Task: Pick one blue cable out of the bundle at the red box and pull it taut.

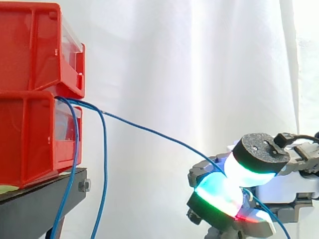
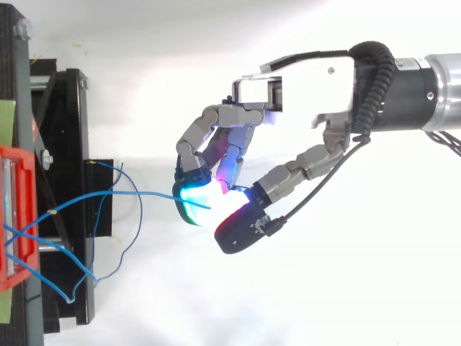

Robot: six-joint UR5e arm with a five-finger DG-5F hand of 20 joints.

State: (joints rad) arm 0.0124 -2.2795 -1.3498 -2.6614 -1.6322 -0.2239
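Observation:
Two red bins (image 1: 35, 89) are stacked on a black stand (image 1: 45, 196) at the left. Several thin blue cables come out between them. One blue cable (image 1: 149, 132) runs in a nearly straight line down and right from the bins to my hand (image 2: 302, 94). My fingers and thumb are curled and pinch this cable between glowing pads (image 1: 219, 191); its loose end trails past the hand at the lower right (image 1: 271, 216). In the top view the same cable (image 2: 122, 194) stretches from the red bin (image 2: 14, 216) to the cyan fingertips (image 2: 193, 198). Other blue cables (image 1: 102, 169) hang slack beside the stand.
A white curtain (image 1: 199, 59) hangs behind everything. In the top view, slack blue cable loops (image 2: 79, 277) cross over the black stand (image 2: 72, 144) near the bin. The arm (image 2: 432, 86) enters from the right edge.

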